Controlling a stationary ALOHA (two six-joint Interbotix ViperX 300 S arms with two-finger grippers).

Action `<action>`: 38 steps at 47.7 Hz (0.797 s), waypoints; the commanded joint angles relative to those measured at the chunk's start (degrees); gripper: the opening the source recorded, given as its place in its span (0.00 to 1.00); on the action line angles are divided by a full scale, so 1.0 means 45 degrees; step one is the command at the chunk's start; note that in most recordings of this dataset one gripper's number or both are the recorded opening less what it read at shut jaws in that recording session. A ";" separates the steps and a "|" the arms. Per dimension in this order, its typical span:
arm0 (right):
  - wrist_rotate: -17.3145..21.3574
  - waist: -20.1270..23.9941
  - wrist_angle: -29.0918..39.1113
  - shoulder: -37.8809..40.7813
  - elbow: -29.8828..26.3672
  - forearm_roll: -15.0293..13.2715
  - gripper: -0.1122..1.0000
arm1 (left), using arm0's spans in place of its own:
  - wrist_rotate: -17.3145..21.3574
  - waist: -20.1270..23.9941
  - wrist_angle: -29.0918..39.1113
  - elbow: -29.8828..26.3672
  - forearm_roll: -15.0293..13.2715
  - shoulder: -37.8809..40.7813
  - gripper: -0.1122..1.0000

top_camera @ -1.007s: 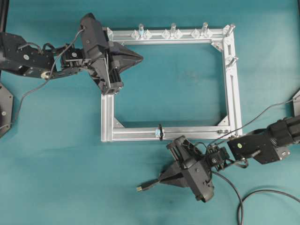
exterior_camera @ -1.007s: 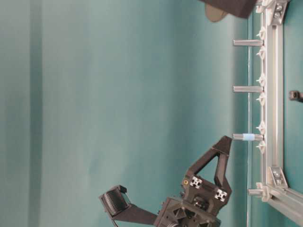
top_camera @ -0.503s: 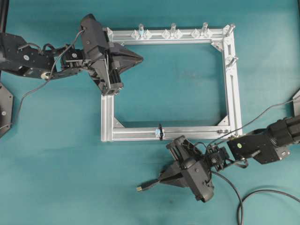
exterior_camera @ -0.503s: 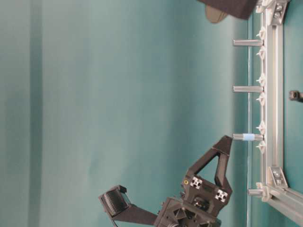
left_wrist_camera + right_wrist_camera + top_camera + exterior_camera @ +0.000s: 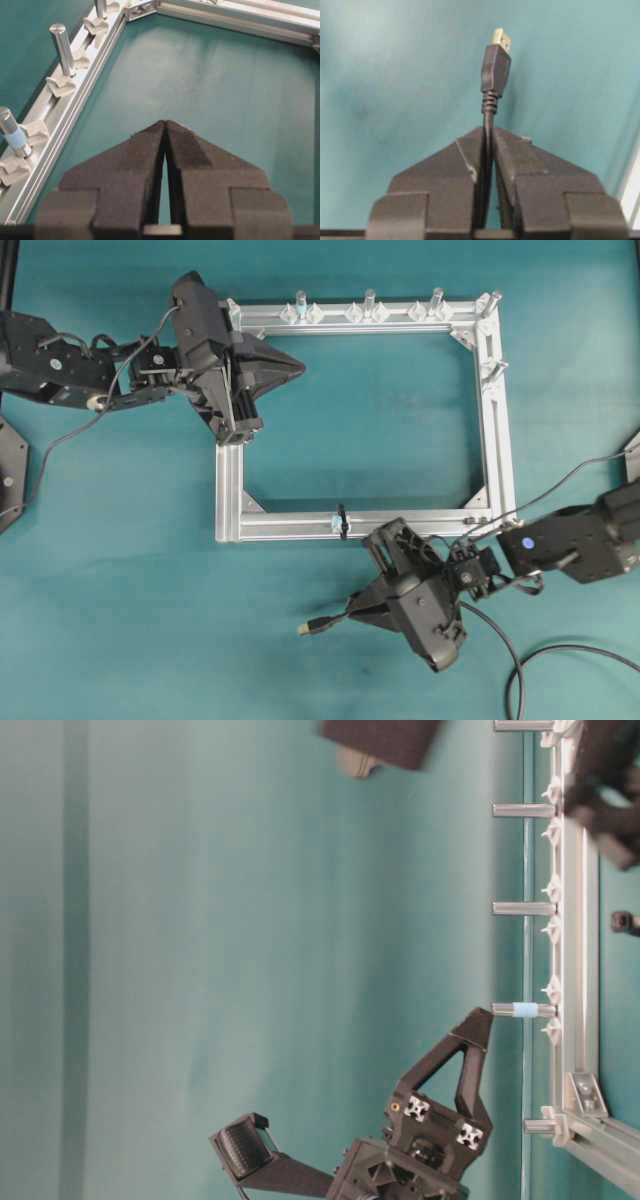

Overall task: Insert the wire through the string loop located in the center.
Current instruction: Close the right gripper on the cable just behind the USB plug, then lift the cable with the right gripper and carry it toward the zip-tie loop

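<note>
My right gripper (image 5: 352,607) (image 5: 488,129) is shut on the wire (image 5: 322,622) (image 5: 495,70), whose black plug with a yellowish metal tip sticks out to the left beyond the fingertips. It hovers below the bottom bar of the silver frame (image 5: 420,523). The string loop (image 5: 342,521) sits black on that bar, above and a little left of the gripper's tip. My left gripper (image 5: 298,365) (image 5: 165,123) is shut and empty, over the frame's upper left corner inside the opening. In the table-level view the left gripper (image 5: 478,1017) shows beside a peg.
Several silver upright pegs (image 5: 369,302) (image 5: 62,42) stand along the frame's top bar, one with a blue band (image 5: 11,132) (image 5: 524,1010). More pegs (image 5: 492,368) stick out of the right bar. Loose black cable (image 5: 520,670) curls on the teal table at lower right.
My right gripper has lifted and shifted slightly right and toward the frame's bottom bar, carrying the wire's plug with it. The left arm has stayed put.
</note>
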 commanded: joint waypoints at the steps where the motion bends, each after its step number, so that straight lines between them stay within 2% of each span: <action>1: -0.0020 0.0039 0.0059 -0.0879 0.0039 0.0020 0.16 | -0.0078 -0.0059 -0.0059 -0.0098 0.0020 -0.0332 0.10; 18: -0.0020 0.0039 0.0293 -0.2324 0.0840 0.0020 0.16 | -0.0059 -0.0078 -0.0059 0.0000 0.0039 -0.0410 0.10; 38: -0.0020 0.0039 0.0508 -0.2500 0.0801 0.0020 0.16 | -0.0059 -0.0195 -0.0059 0.0078 0.0020 -0.0410 0.10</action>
